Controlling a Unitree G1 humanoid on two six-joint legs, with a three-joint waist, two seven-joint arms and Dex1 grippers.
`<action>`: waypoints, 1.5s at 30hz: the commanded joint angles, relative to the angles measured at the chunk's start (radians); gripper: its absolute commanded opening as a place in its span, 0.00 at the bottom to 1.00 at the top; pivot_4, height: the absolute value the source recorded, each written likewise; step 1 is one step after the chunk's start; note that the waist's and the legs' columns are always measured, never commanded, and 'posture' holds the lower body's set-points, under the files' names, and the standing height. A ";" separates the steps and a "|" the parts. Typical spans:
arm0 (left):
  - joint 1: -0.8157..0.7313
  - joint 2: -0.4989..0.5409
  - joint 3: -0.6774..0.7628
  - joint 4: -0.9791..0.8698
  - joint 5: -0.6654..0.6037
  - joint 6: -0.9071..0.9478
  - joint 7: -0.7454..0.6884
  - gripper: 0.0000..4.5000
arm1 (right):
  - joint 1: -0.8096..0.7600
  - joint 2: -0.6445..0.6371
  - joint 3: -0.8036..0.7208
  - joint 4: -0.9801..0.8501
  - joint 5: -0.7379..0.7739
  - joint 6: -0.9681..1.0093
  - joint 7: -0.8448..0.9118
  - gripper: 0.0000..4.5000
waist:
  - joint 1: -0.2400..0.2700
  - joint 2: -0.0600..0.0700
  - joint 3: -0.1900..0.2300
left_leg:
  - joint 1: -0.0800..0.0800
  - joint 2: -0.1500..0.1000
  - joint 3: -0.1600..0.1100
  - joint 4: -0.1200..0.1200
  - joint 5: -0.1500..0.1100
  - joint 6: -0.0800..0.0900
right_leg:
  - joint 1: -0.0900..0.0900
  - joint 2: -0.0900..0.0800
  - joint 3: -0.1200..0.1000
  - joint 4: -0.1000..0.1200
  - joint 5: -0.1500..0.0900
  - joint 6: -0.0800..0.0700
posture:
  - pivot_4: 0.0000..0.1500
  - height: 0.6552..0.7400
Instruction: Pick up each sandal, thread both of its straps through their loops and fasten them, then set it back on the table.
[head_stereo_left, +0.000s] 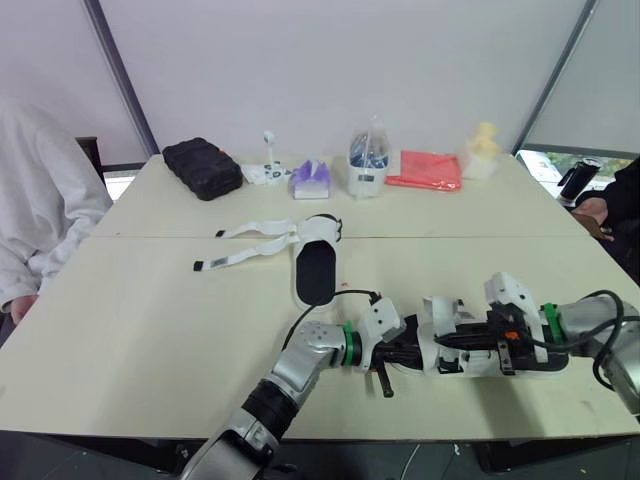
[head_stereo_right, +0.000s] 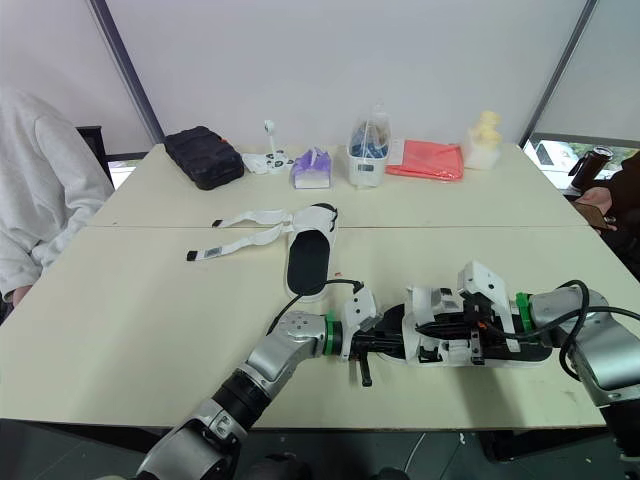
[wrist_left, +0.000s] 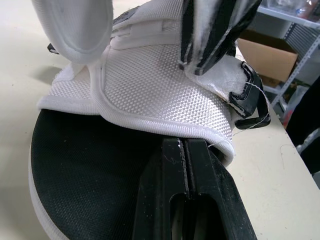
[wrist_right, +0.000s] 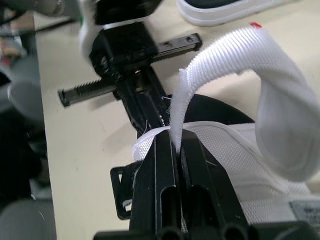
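So the spare sandal (head_stereo_left: 318, 268) sits mid-table (head_stereo_left: 150, 330) with its loose straps (head_stereo_left: 250, 245) trailing toward the left edge; closer to the front edge, the left arm reaches in low from the front, forearm angled right; the left gripper (wrist_left: 184, 144) has its fingers pressed tight together, lying flat on the black insole with the tips at the white hem of the worked sandal (wrist_left: 150, 85); the right arm comes in from the right edge, and the right gripper (wrist_right: 175, 139) is pinched onto a white strap (wrist_right: 280, 100) that curls upward.
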 joint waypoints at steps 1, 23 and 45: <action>0.036 0.038 -0.010 0.068 0.029 0.067 0.012 0.00 | 0.045 -0.029 0.019 -0.031 -0.042 -0.139 0.088 0.01 | 0.000 0.000 0.000 | 0.000 0.000 0.000 0.000 0.000 0.000 | 0.000 0.000 0.000 0.000 0.000 0.000 | 1.00 1.00; 0.049 0.040 -0.006 0.050 0.020 0.101 0.021 0.00 | -0.012 -0.062 0.057 -0.081 0.156 0.279 0.107 0.01 | -0.005 -0.002 -0.001 | 0.001 0.001 0.000 -0.001 0.000 -0.001 | 0.000 0.000 0.001 0.000 0.000 -0.001 | 1.00 1.00; 0.048 0.039 -0.001 0.049 0.012 0.126 0.026 0.00 | -0.276 0.034 0.014 0.106 0.359 0.826 -0.063 0.01 | -0.025 -0.002 -0.001 | 0.000 0.001 0.000 0.000 0.001 -0.001 | 0.000 0.000 0.001 0.000 0.001 -0.002 | 1.00 1.00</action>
